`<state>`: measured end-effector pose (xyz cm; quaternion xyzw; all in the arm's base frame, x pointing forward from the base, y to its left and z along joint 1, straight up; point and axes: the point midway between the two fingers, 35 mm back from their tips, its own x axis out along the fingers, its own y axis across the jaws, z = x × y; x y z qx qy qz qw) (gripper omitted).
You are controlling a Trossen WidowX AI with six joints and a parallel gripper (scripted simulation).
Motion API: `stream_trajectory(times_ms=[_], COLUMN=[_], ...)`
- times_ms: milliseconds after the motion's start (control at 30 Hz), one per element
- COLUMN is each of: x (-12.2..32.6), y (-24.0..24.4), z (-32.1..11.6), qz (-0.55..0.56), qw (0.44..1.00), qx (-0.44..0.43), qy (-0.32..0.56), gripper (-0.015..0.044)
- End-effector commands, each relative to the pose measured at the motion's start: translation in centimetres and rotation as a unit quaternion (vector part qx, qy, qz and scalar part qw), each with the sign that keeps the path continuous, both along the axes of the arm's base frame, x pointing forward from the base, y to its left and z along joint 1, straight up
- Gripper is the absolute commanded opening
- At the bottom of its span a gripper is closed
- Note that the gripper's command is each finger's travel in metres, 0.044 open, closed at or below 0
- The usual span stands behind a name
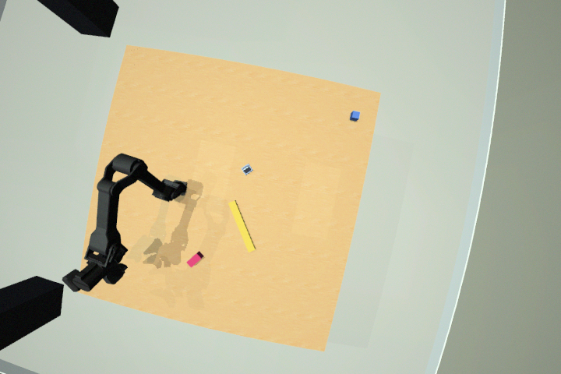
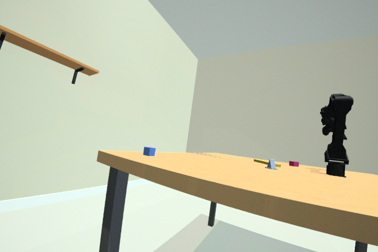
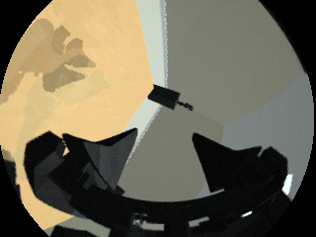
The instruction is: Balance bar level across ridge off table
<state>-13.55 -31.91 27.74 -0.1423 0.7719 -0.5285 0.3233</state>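
Note:
The yellow bar (image 1: pixel 242 227) (image 2: pixel 260 161) lies on the table, apart from the ridge. The small grey-blue ridge (image 1: pixel 246 169) (image 2: pixel 272 164) stands on the table with nothing across its top. In the exterior view the ridge hides part of the bar. My gripper (image 3: pixel 166 133) is wide open, with nothing between its fingers. It is raised high above the table, at the lower left in the top view, well away from the bar and ridge. Neither of them shows in the wrist view.
A red block (image 1: pixel 193 259) (image 2: pixel 293 163) lies between the bar and the arm's side of the table. A blue cube (image 1: pixel 354 115) (image 2: pixel 149 151) is near the far corner of the wooden table (image 1: pixel 290 105) (image 2: pixel 201 184). A wall shelf (image 2: pixel 43 49) is at the upper left.

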Motion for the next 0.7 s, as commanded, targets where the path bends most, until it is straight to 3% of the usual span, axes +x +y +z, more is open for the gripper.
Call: stream_trajectory(times_ms=[0, 100, 367, 667], x=[0.1, 1.2, 4.9, 10.1], y=[0.0, -0.6, -1.9, -3.3], z=[0.0, -0.4, -1.6, -3.3], qz=[0.001, 0.017, 0.065, 0.109], qw=[1.0, 1.0, 0.998, 0.989], qx=[0.0, 0.004, 0.011, -0.013], qy=[0.0, -0.004, -0.024, -0.103], gripper=[0.0374, 0.0315, 0.0315, 0.0315])
